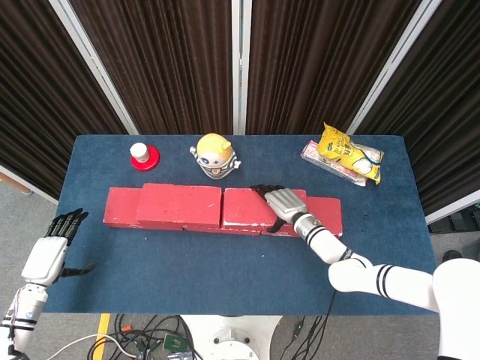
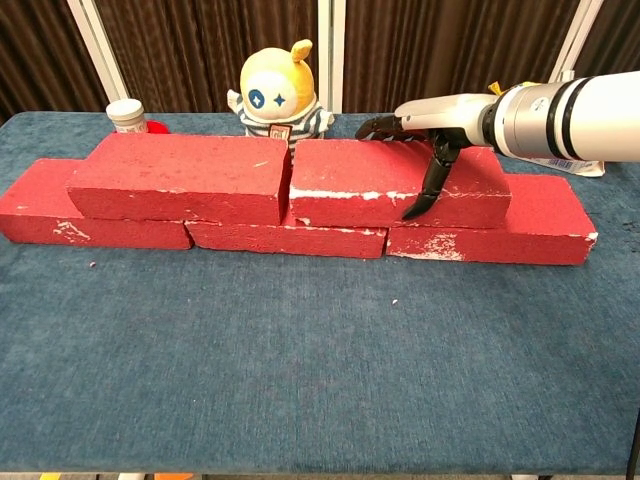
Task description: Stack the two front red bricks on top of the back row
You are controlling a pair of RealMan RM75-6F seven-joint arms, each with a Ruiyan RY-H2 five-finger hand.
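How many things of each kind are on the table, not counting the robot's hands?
Red bricks: 5, with 3 in the bottom row and 2 stacked on top
Toy figure: 1
Small jar with red lid: 1
Snack packs: 2, as far as visible
Total: 9

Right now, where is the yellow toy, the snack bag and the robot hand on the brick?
yellow toy (image 2: 274, 88), chest view, on its face.
snack bag (image 1: 335, 147), head view, on its yellow front.
right hand (image 1: 285, 202), head view, on its back.
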